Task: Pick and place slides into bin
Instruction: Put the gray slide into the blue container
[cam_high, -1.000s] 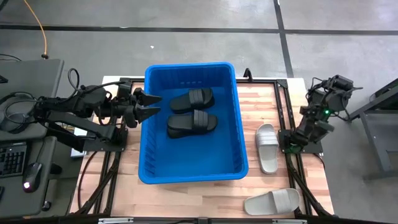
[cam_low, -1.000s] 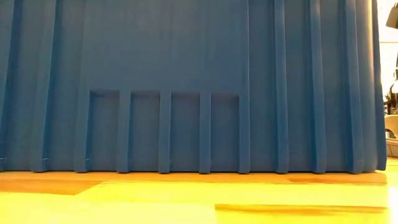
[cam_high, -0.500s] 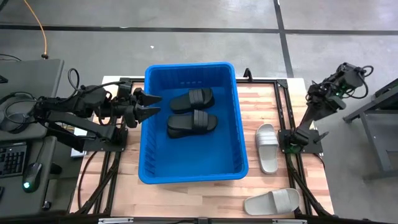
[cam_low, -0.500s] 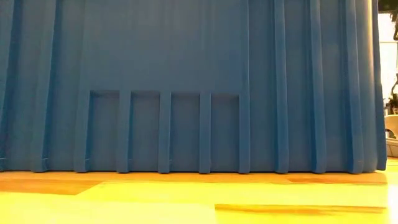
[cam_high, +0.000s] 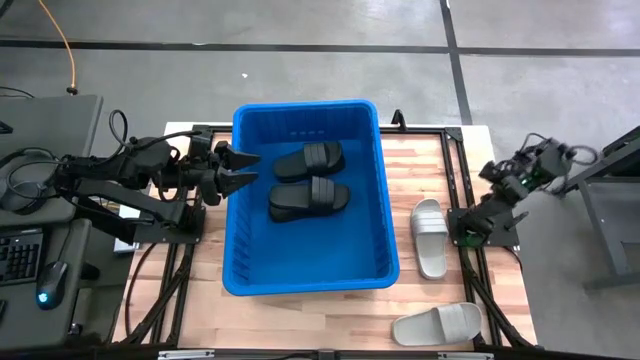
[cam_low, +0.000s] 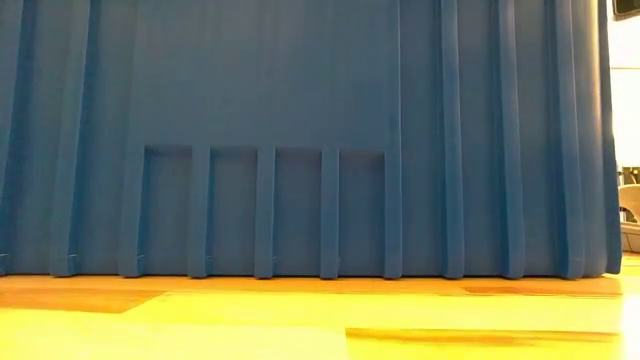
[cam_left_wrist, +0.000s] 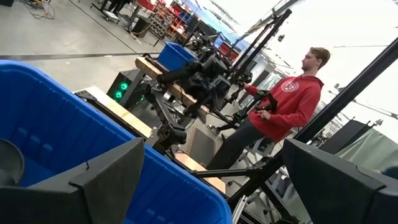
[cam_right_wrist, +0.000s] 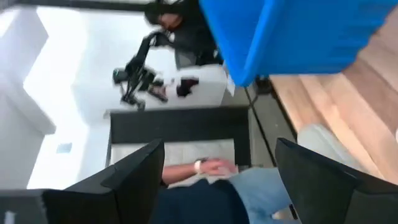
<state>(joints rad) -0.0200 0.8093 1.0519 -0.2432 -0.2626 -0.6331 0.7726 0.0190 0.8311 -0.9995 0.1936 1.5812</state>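
Jaws wide and empty on both arms: left gripper (cam_high: 243, 168) hovers at the left rim of the bin (cam_high: 385, 230), right gripper (cam_high: 487, 172) is raised off the table's right edge, apparently over nothing. Two black slides (cam_high: 309, 197) lie inside the bin. Two light grey slides (cam_high: 429, 238) rest on the table (cam_high: 420, 155) right of it, one near the front edge.

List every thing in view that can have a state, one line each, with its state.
bin: upright on the table, holding two slides.
black slides: two, lying side by side inside the bin.
light grey slides: two, on the table right of the bin, outside it.
left gripper: open, empty, at the bin's left rim.
right gripper: open, empty, raised off the table's right edge.
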